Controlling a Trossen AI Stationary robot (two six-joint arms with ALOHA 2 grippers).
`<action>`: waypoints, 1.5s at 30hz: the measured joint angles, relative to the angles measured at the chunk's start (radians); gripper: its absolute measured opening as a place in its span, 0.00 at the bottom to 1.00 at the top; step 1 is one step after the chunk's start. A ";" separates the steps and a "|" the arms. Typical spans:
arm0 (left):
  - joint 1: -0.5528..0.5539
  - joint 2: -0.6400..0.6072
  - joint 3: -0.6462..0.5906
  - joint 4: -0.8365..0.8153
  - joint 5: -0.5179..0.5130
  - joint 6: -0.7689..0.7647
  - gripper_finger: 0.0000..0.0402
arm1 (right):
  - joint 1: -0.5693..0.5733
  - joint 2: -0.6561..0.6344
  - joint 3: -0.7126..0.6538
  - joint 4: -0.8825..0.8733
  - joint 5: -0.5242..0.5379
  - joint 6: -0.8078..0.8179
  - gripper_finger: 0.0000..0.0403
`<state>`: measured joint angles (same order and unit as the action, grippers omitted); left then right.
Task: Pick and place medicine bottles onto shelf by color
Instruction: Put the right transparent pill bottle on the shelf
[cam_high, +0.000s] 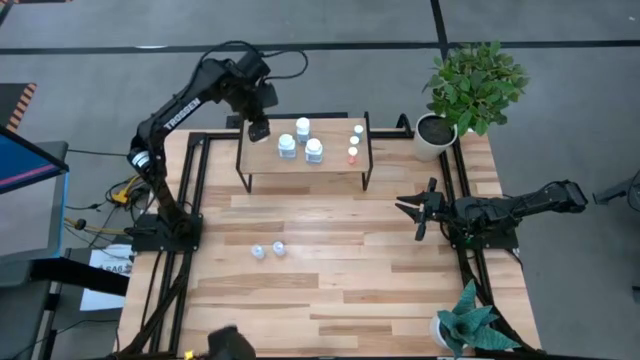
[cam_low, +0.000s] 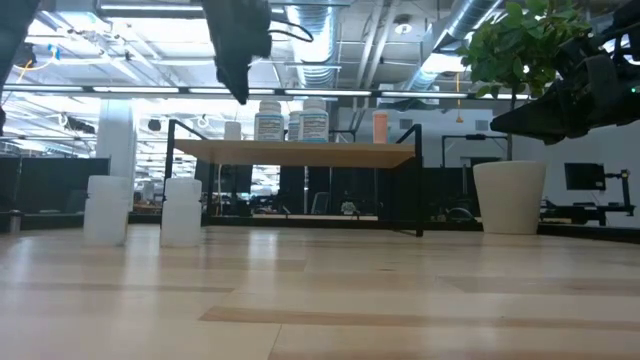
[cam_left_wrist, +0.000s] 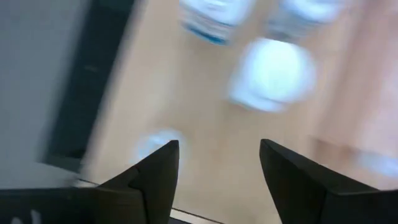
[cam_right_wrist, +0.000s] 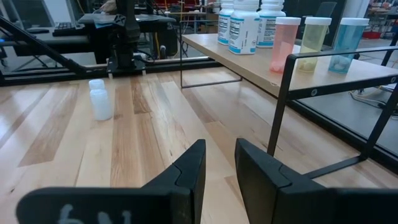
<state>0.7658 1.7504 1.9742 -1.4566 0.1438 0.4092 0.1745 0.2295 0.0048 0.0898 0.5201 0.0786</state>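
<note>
On solid wood shelf (cam_high: 330, 160), cylindrical bottles (cam_high: 303, 140)

The left wrist view smears the large white medicine bottles (cam_left_wrist: 272, 73) into blurs; labels unreadable, and a pale blob (cam_left_wrist: 157, 144) cannot be identified

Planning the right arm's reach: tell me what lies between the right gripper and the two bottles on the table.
Only bare table between the right gripper and the two bottles, per the high view.
</note>
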 joint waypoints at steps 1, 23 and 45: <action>-0.011 0.000 0.015 -0.042 0.030 -0.024 0.52 | 0.000 0.000 0.000 0.000 0.000 0.000 0.27; -0.478 -0.045 0.032 -0.114 0.159 -0.202 0.51 | 0.000 0.000 0.000 0.000 0.000 0.000 0.27; -0.761 -0.170 -0.617 0.214 0.094 -0.356 0.51 | 0.000 0.000 0.000 0.000 0.000 0.000 0.27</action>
<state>0.0048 1.5808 1.3573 -1.2425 0.2377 0.0533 0.1745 0.2295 0.0048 0.0898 0.5202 0.0788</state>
